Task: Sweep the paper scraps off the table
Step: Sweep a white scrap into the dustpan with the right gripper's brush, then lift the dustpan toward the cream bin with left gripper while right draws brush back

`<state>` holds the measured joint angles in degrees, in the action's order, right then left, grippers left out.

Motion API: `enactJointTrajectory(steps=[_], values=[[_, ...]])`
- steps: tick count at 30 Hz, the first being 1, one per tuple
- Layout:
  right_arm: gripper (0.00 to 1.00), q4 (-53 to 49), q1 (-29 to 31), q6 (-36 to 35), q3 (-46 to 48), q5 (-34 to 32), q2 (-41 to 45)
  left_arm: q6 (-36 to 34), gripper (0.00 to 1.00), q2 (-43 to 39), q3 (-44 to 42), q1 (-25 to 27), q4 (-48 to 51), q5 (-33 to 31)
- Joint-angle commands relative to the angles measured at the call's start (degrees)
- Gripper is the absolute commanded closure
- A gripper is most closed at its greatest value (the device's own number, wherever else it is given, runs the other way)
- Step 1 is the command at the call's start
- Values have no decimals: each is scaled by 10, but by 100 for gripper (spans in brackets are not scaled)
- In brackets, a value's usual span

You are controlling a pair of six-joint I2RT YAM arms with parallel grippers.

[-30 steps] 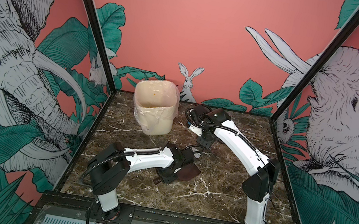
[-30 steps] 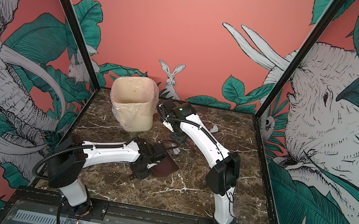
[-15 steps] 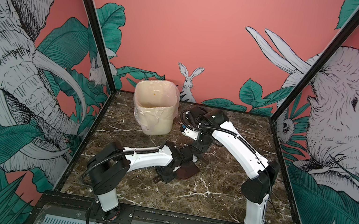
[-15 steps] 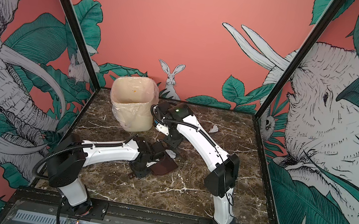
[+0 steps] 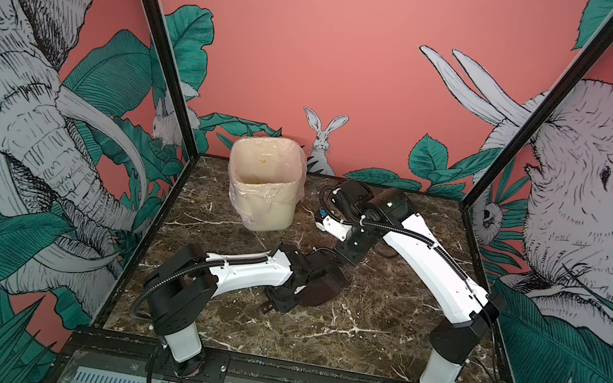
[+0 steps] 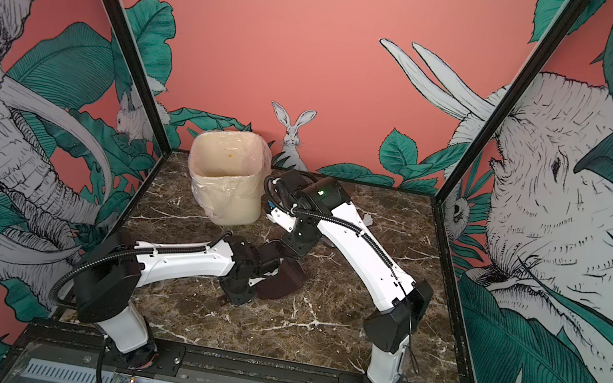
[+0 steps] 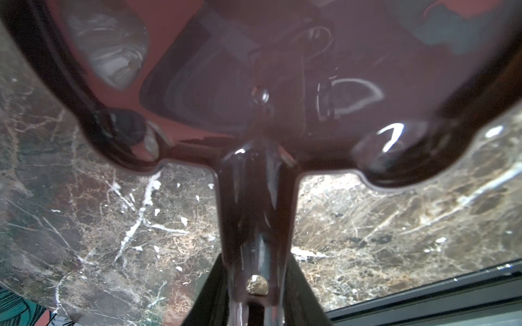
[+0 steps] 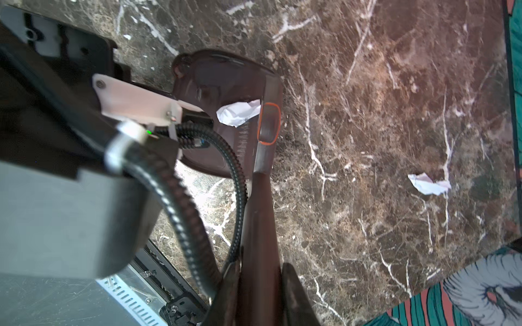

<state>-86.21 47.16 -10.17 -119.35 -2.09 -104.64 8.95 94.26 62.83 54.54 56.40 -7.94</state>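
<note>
My left gripper [image 7: 255,288] is shut on the handle of a dark brown dustpan [image 7: 254,84], which lies low on the marble table [image 5: 356,336] near its middle [image 5: 322,288]. The right gripper [image 8: 260,282] is shut on the handle of a brown brush [image 8: 260,211]. The brush head [image 8: 268,124] is at the dustpan's mouth. One crumpled white paper scrap [image 8: 238,113] lies in the dustpan [image 8: 220,76] beside the bristles. Another white scrap [image 8: 428,183] lies on bare table behind the right arm, also seen in a top view [image 6: 369,221].
A cream bin [image 5: 263,185] lined with a clear bag stands at the back left of the table, close to the right arm's wrist. Painted walls enclose the table on three sides. A black frame edge [image 5: 309,368] and a grey slotted panel run along the front.
The right arm has moved the brush a short way to the dustpan's mouth. The left arm and dustpan have barely shifted.
</note>
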Motion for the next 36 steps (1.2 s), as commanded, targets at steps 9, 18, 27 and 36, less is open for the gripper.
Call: enactJointTrajectory(steps=[9,18,27,36], values=[[100,50,-82,56,75,-50,103,9,100,-96,-16,-4,-26,-46],[100,93,-129,66,148,-11,165,21,100,-169,21,-4,20,-80],[100,118,-162,66,208,28,200,30,100,-226,101,-4,103,-99],[100,113,-178,55,211,54,208,49,100,-222,207,-5,205,-83]])
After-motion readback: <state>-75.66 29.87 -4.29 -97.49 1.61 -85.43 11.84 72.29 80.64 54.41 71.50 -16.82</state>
